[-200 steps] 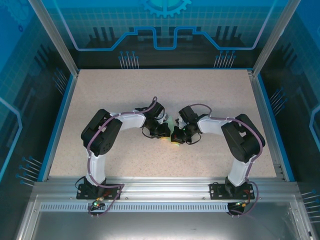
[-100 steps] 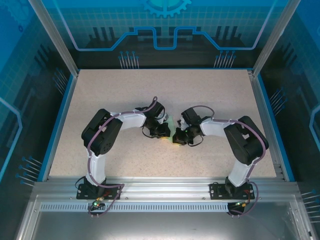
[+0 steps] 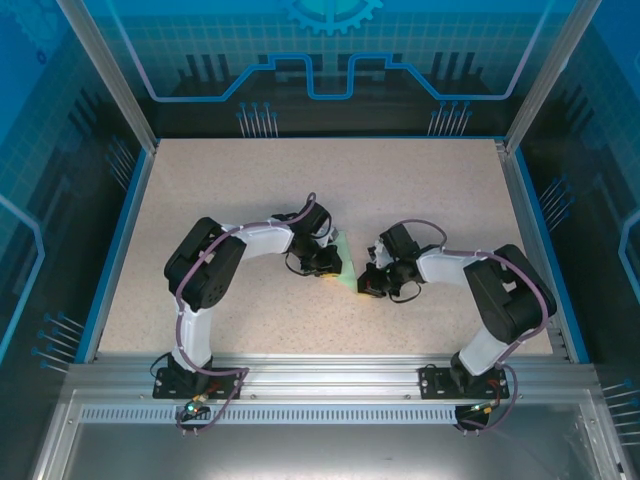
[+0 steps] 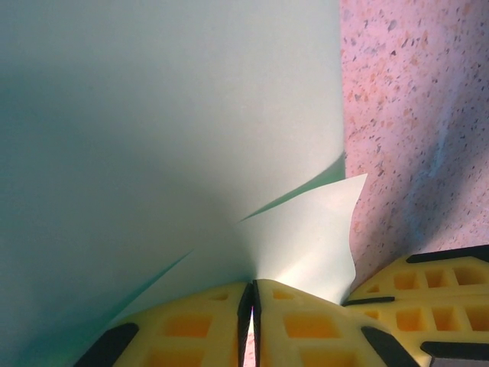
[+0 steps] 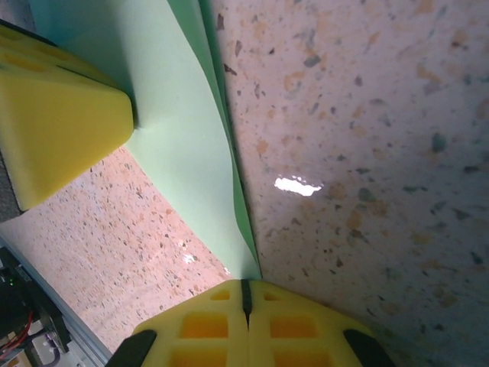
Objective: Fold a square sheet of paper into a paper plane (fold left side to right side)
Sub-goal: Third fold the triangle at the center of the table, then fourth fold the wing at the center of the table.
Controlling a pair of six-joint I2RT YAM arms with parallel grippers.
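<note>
The square sheet of paper (image 3: 347,267) is pale mint green and lies folded in layers at the table's middle, between the two grippers. My left gripper (image 3: 337,269) is shut on it, and in the left wrist view the paper (image 4: 168,130) rises from its pinched jaws (image 4: 254,287). My right gripper (image 3: 363,285) is shut on the sheet's narrow tip (image 5: 191,153) where it tapers into the jaws (image 5: 246,287). A yellow finger (image 5: 61,126) of the left gripper presses the paper at the upper left. The arms hide most of the sheet, so I cannot make out a paper plane.
The speckled beige table (image 3: 250,190) has a blue rim (image 3: 118,240) on the left and right. An aluminium rail (image 3: 330,370) carries both arm bases at the near edge. Metal posts (image 3: 105,70) stand at the back corners. The right gripper's yellow fingers (image 4: 428,287) sit close to the left gripper's jaws.
The right gripper has moved right and slightly nearer, away from the left gripper, sliding along the paper's edge to its tip. The left arm has held still.
</note>
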